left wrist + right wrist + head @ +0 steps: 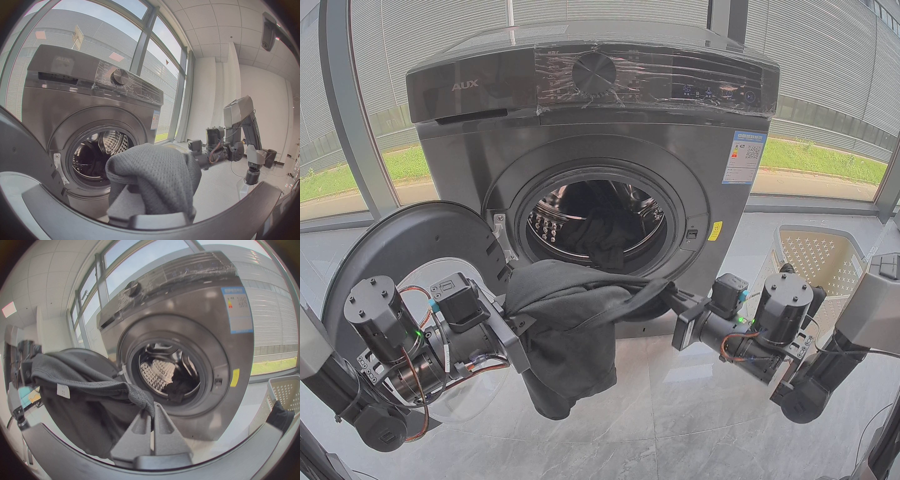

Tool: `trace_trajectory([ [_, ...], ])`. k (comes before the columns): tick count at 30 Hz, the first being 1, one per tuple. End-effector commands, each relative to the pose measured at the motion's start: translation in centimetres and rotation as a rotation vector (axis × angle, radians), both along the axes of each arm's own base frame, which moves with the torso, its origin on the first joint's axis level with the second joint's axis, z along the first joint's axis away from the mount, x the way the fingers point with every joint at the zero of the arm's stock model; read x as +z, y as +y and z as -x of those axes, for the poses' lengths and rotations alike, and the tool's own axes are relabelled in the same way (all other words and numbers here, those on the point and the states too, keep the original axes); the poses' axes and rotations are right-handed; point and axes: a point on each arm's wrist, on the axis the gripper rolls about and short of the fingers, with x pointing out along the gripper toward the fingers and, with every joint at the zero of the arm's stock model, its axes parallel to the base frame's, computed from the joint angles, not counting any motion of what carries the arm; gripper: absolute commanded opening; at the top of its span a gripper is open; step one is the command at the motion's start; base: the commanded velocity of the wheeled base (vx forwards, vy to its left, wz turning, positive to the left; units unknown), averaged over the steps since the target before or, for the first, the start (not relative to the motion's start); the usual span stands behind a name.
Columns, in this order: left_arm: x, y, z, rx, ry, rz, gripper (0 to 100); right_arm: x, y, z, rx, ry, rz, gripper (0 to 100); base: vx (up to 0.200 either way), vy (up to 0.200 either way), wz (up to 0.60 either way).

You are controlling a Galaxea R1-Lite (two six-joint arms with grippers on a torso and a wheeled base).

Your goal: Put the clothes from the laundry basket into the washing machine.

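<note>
You are holding 1 dark garment (569, 337) stretched between your 2 grippers, the left gripper (514, 317) and right gripper (153, 410) both pinching its fabric, just before the washing machine (587, 144) and its open drum, where 1 dark piece (606, 236) is lying.

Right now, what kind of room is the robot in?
Probably a laundry corner of an office-like hall: a front-loading washing machine, a white laundry basket and tall windows behind.

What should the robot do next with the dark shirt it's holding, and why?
Probably lift the dark shirt and push it forward into the washing machine's open drum. The left fingers and right fingers are both shut on it, stretching it right before the opening, and most of it hangs below the rim.
</note>
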Motion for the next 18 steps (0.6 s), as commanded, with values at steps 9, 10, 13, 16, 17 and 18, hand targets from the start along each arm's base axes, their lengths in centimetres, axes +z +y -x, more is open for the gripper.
trace_trajectory([
  [9, 0.9, 0.1, 0.2, 0.027, -0.011, 0.041, 0, -1.0, 0.3, 2.2, 0.070, 0.049, 0.041, 100, 0.000, 0.000, 0.00],
  [10, 1.0, 0.1, 0.2, 0.028, -0.010, 0.044, 0, -1.1, 0.0, 2.6, 0.070, 0.059, 0.052, 100, 0.000, 0.000, 0.00],
  [13, 1.0, 0.3, 0.1, 0.040, -0.010, 0.045, 0, -1.3, -1.2, 4.1, 0.077, 0.085, 0.084, 100, 0.000, 0.000, 0.00],
  [16, 0.9, 0.3, 0.0, 0.093, -0.005, 0.052, 0, -1.3, -2.3, 5.5, 0.090, 0.102, 0.102, 100, 0.000, 0.000, 0.00],
  [17, 0.9, 0.2, 0.0, 0.131, 0.001, 0.057, 0, -1.1, -2.9, 6.2, 0.097, 0.104, 0.109, 100, 0.000, 0.000, 0.00],
  [18, 0.8, 0.1, 0.1, 0.142, 0.006, 0.056, 0, -1.0, -3.2, 6.3, 0.096, 0.105, 0.112, 100, 0.000, 0.000, 0.00],
])
